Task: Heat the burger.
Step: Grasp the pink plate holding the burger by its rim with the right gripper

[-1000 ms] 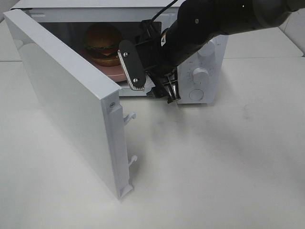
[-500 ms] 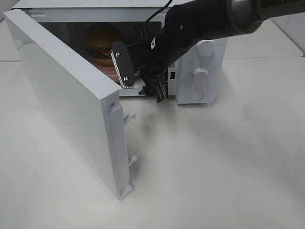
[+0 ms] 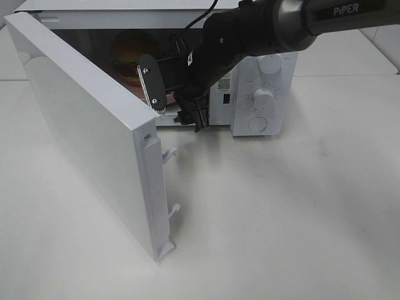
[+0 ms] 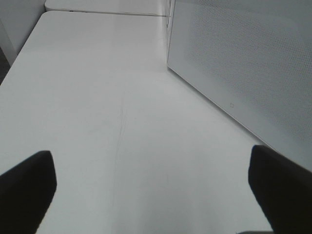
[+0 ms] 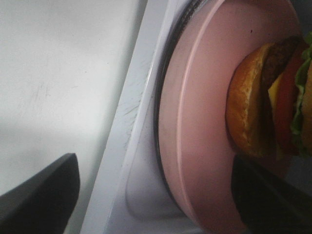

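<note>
Right wrist view gives you the burger (image 5: 265,97): glossy golden-brown bun, lettuce, red and dark layers, sitting on the pink plate (image 5: 195,122) inside the microwave (image 3: 262,81). Your right gripper (image 5: 156,195) hangs at the doorway with jaws spread, empty, burger just beyond its fingertips.

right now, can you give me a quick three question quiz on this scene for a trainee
1. True or false: the microwave door is shut.
2. The burger sits on: A) the pink plate B) the bare table C) the oven's roof.
3. Which tool reaches towards the mouth of the microwave, and is it open or shut?
Key: 1 false. 2 A. 3 the right tool, open.
</note>
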Motion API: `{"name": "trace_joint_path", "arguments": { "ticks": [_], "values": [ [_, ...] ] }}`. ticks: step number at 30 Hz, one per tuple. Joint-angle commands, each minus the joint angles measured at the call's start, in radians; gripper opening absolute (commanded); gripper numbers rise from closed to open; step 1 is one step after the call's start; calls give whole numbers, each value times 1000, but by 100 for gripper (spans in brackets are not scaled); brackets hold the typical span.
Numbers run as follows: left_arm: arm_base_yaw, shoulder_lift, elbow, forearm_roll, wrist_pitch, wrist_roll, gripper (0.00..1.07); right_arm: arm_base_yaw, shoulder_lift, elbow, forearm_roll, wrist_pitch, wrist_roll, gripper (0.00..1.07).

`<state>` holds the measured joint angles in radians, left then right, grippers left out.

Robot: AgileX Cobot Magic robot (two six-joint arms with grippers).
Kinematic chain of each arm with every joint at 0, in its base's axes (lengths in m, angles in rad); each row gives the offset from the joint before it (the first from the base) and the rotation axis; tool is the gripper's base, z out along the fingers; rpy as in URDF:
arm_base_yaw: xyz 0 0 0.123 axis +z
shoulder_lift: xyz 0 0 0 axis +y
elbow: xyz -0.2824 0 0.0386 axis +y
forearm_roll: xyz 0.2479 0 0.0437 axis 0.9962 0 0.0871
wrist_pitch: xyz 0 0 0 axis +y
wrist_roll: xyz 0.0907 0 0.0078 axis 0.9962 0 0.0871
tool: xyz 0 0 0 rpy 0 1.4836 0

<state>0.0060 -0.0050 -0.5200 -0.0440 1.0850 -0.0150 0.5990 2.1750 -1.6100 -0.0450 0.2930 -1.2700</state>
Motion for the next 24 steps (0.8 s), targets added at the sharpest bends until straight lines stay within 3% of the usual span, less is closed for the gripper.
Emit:
{"name": "trace_joint_path", "arguments": {
  "ticks": [1, 8, 24],
  "values": [
    [1, -15, 3, -8, -14, 0, 100, 0, 17, -27, 5, 24, 11, 82],
    [1, -15, 3, -8, -14, 0, 100, 0, 86, -121, 18, 89, 11, 82],
    [1, -15, 3, -4, -14, 0, 100, 0, 148, -201, 18, 121, 7, 79]
  ]
}}
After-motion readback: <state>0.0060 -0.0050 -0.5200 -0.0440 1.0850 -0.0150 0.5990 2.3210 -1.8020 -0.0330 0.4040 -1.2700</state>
